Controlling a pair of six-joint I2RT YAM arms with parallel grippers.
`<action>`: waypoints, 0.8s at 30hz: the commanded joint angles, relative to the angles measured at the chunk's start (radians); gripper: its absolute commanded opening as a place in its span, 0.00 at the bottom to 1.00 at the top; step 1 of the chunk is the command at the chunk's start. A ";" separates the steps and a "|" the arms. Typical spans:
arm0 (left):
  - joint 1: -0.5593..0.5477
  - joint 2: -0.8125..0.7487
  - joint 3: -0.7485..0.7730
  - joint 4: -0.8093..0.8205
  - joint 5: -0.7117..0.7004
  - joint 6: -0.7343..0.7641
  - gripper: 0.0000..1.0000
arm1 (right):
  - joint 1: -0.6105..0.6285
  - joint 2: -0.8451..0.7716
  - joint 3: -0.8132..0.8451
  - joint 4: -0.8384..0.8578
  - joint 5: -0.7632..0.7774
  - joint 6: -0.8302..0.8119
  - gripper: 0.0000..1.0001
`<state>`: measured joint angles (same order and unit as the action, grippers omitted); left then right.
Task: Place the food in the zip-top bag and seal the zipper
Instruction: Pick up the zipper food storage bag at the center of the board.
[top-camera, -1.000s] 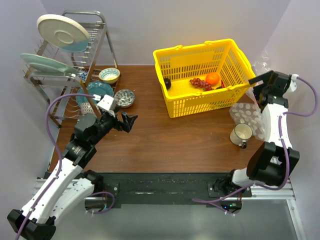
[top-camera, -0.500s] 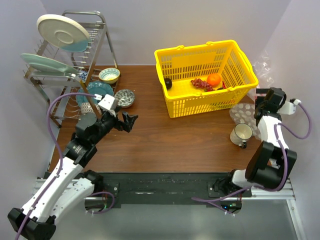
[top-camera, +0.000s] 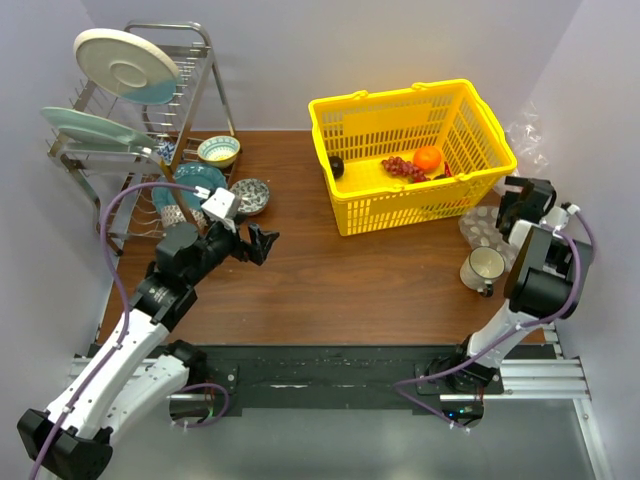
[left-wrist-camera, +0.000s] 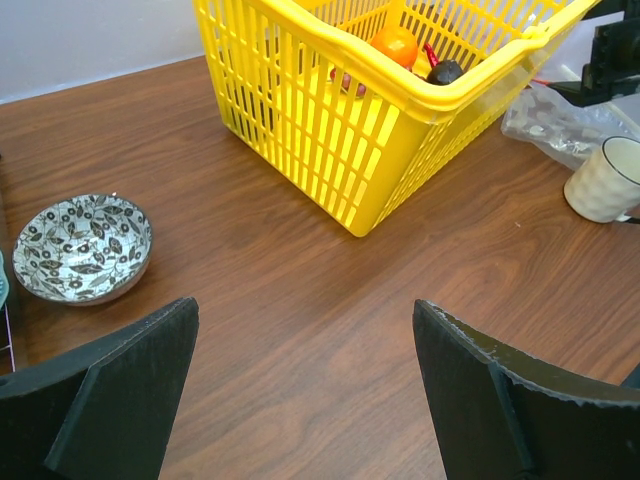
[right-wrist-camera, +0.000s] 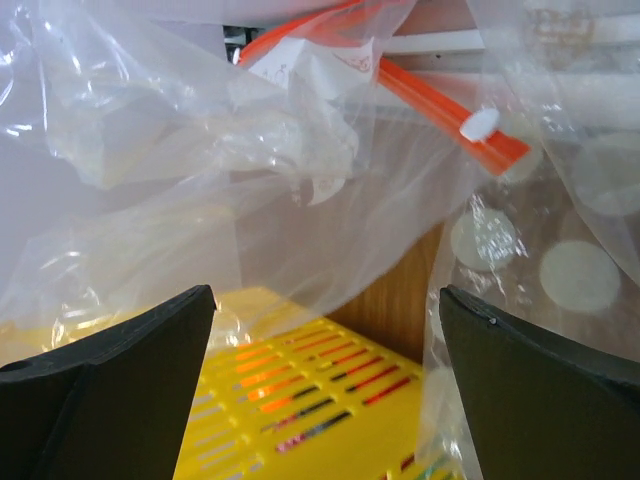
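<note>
Looking past my right claw (right-wrist-camera: 322, 300), wide open and holding nothing, I see the zip-top bag (right-wrist-camera: 200, 150) just ahead, beside the yellow basket (right-wrist-camera: 290, 400). Its zipper (right-wrist-camera: 430, 95) slants down to the right. This claw is nearest.

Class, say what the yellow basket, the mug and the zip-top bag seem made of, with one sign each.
Basket: probably moulded plastic, glossy, slotted walls. Mug: likely glazed ceramic, shiny cream dimples. Zip-top bag: thin clear plastic film, crinkled, see-through.
</note>
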<state>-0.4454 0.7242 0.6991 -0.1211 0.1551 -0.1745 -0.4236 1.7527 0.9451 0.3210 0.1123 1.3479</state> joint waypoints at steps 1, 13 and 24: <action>0.007 0.004 0.022 0.040 0.017 -0.011 0.93 | 0.000 0.083 0.096 0.153 0.015 0.040 0.99; 0.007 0.015 0.022 0.043 0.026 -0.008 0.93 | 0.003 0.280 0.141 0.446 0.013 0.106 0.28; 0.005 0.014 0.020 0.046 0.037 -0.010 0.93 | 0.006 -0.103 -0.028 0.086 0.205 -0.012 0.00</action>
<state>-0.4454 0.7414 0.6991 -0.1204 0.1726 -0.1741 -0.4194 1.7935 0.9493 0.5175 0.2005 1.3933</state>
